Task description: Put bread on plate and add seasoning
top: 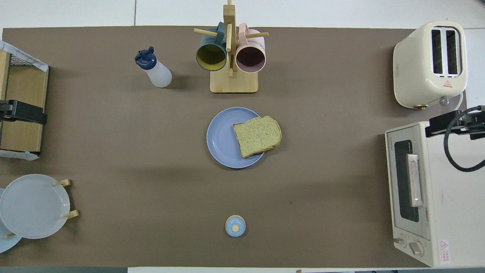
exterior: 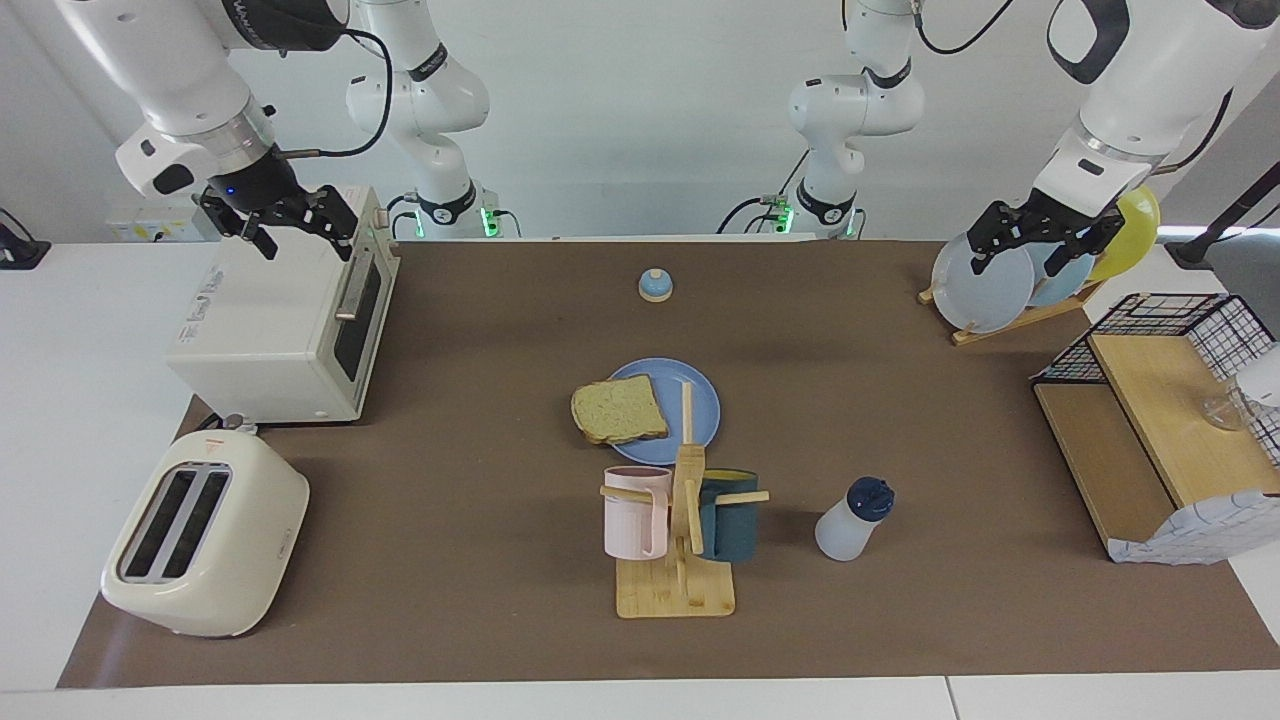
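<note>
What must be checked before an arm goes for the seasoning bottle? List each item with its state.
1. Bread on the plate: ok, though it overhangs the rim toward the right arm's end.
2. Seasoning bottle upright, cap on: ok. It stands beside the mug rack, toward the left arm's end, apart from it.
3. Left gripper free: ok, open and holding nothing, up at the wooden shelf unit.
4. Right gripper free: ok, open and holding nothing, over the toaster oven.
5. Whether the bottle's cap is latched shut: cannot tell.
</note>
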{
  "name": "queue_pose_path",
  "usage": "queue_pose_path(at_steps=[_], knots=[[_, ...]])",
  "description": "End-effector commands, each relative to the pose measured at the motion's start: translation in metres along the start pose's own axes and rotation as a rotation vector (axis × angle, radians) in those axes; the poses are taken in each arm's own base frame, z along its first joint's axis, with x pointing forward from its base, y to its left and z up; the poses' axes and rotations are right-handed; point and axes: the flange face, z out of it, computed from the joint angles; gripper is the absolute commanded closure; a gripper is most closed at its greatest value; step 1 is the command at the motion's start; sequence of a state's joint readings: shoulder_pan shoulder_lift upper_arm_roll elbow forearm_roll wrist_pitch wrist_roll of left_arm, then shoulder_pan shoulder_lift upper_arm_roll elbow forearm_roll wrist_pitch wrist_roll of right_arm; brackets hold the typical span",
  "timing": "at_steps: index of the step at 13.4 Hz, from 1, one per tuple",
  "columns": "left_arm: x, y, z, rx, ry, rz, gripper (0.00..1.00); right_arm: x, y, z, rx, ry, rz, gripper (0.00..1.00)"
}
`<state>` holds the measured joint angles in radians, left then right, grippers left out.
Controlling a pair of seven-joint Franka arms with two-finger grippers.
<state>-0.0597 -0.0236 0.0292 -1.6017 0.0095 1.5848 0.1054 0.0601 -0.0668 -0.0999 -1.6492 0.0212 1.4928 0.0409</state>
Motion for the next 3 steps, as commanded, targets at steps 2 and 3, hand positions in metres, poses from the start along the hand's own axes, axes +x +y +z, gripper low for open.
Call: queue_pose_path(at_steps=[2, 3], knots=[[0.0012, -0.0004, -0.0033, -0.018, 0.020, -0.012, 0.00, -0.0009, 0.0007, 0.0006, 0.002, 0.001, -0.018, 0.00], [0.0013, -0.0013, -0.0034, -0.018, 0.021, -0.014, 0.00, -0.0009, 0.0007, 0.0006, 0.002, 0.001, -0.018, 0.00]])
